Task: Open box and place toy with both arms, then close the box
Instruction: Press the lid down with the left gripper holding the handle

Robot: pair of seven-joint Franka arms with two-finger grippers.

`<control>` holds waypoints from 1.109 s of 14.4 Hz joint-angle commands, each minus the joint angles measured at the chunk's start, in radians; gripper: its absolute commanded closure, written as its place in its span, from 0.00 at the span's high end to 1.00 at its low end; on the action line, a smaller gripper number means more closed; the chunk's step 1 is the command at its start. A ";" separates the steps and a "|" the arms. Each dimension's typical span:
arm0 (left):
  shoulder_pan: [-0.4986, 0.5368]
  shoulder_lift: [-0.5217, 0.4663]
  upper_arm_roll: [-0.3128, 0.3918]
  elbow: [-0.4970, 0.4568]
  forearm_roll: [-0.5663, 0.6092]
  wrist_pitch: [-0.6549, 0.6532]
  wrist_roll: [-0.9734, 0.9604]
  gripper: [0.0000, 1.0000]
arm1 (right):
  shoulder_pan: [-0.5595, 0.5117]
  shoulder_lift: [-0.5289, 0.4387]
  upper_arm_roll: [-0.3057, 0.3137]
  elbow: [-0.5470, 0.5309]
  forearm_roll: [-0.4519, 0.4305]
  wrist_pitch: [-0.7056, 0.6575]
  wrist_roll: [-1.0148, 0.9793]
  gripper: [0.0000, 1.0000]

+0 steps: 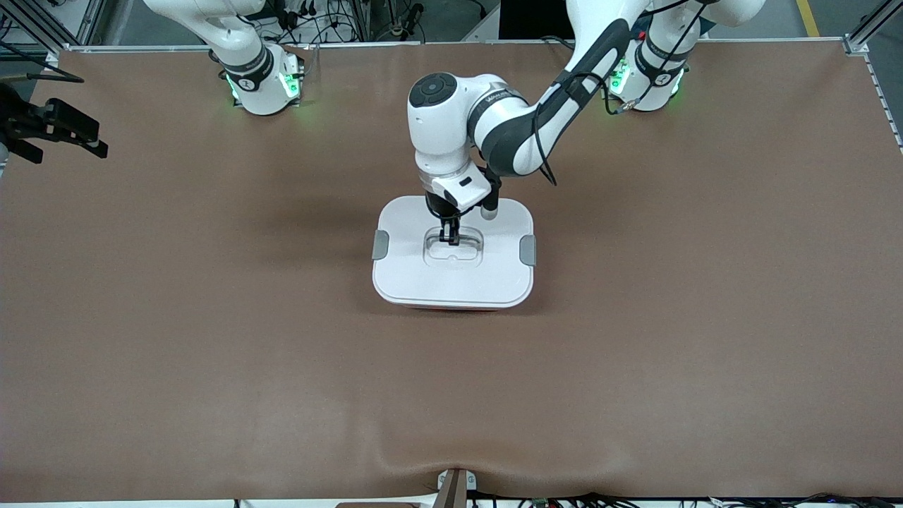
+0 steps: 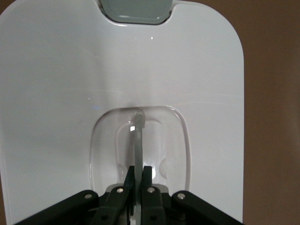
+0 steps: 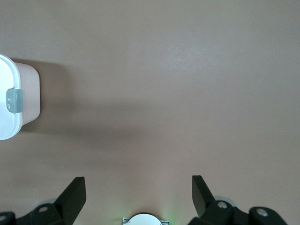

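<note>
Left gripper [image 1: 449, 236]: clamped on clear recessed handle [image 2: 138, 140] of white-lidded pink plastic box [image 1: 453, 279].
Right gripper [image 3: 138, 194]: jaws apart, waiting over brown table [image 1: 705, 282].
Risk: grey side clips [image 1: 380, 245] look latched; lifting may hoist the tub.

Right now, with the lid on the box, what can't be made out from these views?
- Box contents: the white lid covers it in every view, so the toy can't be confirmed inside.
- Toy: appears in no view.
- Right claw: its fingers stand open over bare table in the right wrist view; in the front view that arm is cut off by the left edge.
- Left claw: shut on the clear handle; whether the lid is seated can't be told.
</note>
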 commanded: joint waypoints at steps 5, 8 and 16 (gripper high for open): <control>0.001 -0.030 -0.001 -0.034 0.006 0.008 0.014 0.00 | 0.011 0.000 -0.004 0.015 -0.012 -0.006 0.009 1.00; 0.003 -0.030 -0.001 -0.036 0.011 0.008 0.016 0.00 | 0.011 0.000 -0.004 0.015 -0.012 -0.006 0.009 1.00; 0.009 -0.033 -0.001 -0.039 0.000 0.006 0.001 0.00 | 0.011 0.000 -0.004 0.015 -0.012 -0.008 0.009 1.00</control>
